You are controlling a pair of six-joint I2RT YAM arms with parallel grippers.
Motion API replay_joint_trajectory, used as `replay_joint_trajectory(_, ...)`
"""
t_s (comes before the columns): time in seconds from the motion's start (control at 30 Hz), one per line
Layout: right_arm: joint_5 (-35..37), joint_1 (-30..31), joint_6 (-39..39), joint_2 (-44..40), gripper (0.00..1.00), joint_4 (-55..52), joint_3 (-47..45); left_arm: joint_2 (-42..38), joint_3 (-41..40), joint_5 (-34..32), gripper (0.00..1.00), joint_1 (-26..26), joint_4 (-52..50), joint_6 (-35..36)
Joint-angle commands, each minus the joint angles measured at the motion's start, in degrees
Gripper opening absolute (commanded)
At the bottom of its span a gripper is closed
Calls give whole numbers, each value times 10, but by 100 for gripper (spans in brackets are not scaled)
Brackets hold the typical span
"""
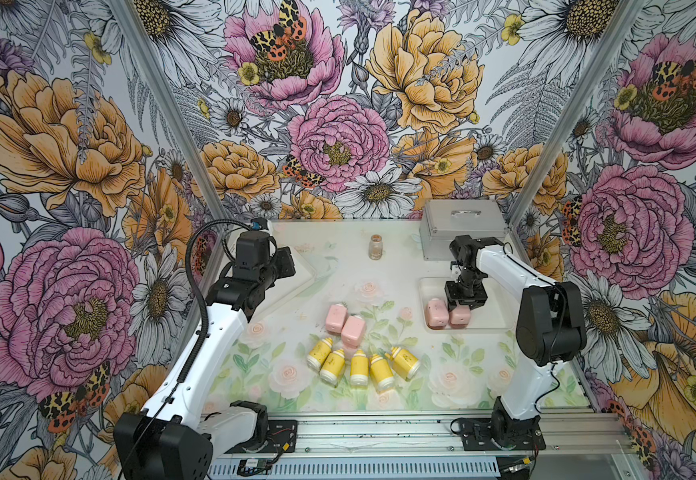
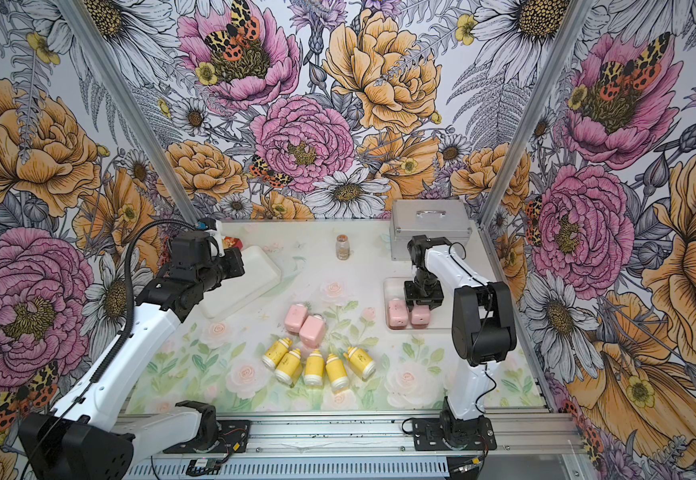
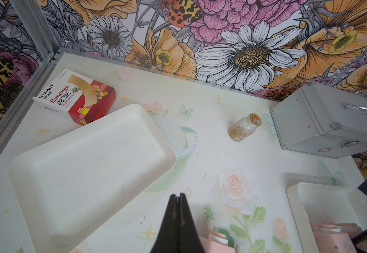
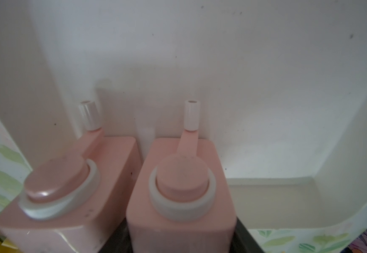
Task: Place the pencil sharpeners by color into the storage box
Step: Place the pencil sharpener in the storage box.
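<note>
Pink sharpener (image 4: pixel 180 192) sits in the right tray (image 1: pixel 500 303), pinched by the right fingers (image 4: pixel 242 239), beside a second pink one (image 4: pixel 68 186). A skewed release could topple both. Left fingers (image 3: pixel 171 219): closed, empty. Yellow sharpeners (image 1: pixel 358 368) lie on the bench (image 1: pixel 462 365).

Pink sharpener (image 4: pixel 184 221): smooth plastic, slight gloss, white plastic ring. Yellow sharpeners (image 1: pixel 358 368): smooth plastic, white ends. Tray (image 4: pixel 265 65): matt white plastic, speckled. Case (image 3: pixel 309 122): brushed metal, shiny latches. Jar (image 3: pixel 243 128): clear, glossy. Bandage box (image 3: pixel 79 98): glossy printed card. Tabletop (image 1: pixel 396 274): smooth printed sheet.
</note>
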Motion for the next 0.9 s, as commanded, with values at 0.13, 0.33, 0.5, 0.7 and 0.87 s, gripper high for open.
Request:
replay_joint_trajectory(0.13, -7, -4, 11, 15, 40, 14, -6, -16, 7, -14, 0, -7, 1, 11)
replay_joint_trajectory(0.33, -7, -3, 13, 16, 44, 18, -10, -21, 6, -18, 0, -8, 1, 11)
replay_joint_trajectory(0.5, -8, -3, 13, 14, 49, 19, -12, -20, 6, -19, 0, -9, 2, 11)
replay_joint_trajectory(0.7, -8, -3, 14, 11, 54, 18, -13, -21, 7, -18, 0, -9, 1, 12)
replay_joint_trajectory(0.87, -10, -3, 14, 6, 57, 18, -13, -20, 7, -19, 0, -9, 2, 11)
